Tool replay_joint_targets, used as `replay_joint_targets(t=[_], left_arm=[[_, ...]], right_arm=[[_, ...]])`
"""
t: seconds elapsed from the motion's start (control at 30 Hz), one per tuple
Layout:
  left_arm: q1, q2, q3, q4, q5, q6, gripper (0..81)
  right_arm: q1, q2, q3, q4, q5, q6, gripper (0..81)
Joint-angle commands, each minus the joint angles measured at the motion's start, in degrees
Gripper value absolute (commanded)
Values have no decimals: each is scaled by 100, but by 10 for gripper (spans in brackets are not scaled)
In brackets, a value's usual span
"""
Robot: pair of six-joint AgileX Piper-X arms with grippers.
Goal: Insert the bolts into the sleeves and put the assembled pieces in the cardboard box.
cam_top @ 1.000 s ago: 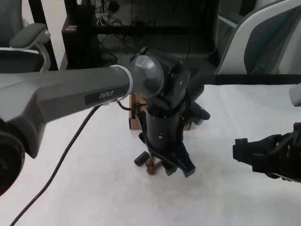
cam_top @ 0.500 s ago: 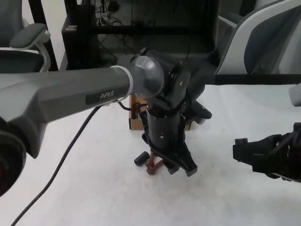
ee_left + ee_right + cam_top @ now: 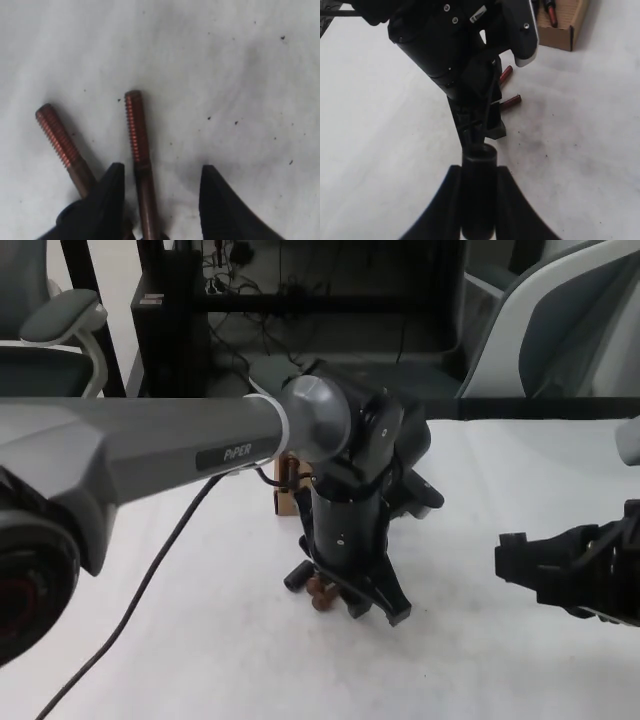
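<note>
1. The white table [image 3: 200, 640] carries everything, its cloth dotted with dark flecks.
2. The left arm [image 3: 150, 440] comes in long from the left and bends straight down at mid-table. The left gripper [image 3: 162, 169] sits low over the surface with its fingers apart, one bolt lying between them.
3. Over at the right side of the table, well apart from that, sits the right gripper [image 3: 479, 170]. Its fingers are clamped on a black sleeve [image 3: 479, 200], which pokes out ahead of the fingertips.
4. The cardboard box [image 3: 565, 27] stands open-topped on the table behind the left arm, with a red-and-black piece [image 3: 550, 12] lying inside.
5. A second sleeve [image 3: 297, 578] lies loose on the table, just beside the bolts.
6. Now the bolts, both copper-coloured, with their threaded ends pointing away from the gripper. The first bolt [image 3: 137, 145] lies inside the open fingers, and the second bolt [image 3: 60, 142] lies just outside one finger, angled off.
</note>
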Motion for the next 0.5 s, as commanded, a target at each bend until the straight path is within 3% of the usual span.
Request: replay_joint_targets(t=[0.0, 0.37, 0.47], left_arm=[[86, -25, -32, -53, -91, 2, 473], [196, -25, -32, 126, 31, 2, 473], [169, -25, -32, 125, 48, 2, 423]], right_arm=[[-32, 1, -26, -110, -41, -9, 4], [-32, 1, -26, -199, -41, -9, 4], [-32, 1, -44, -204, -41, -9, 4]])
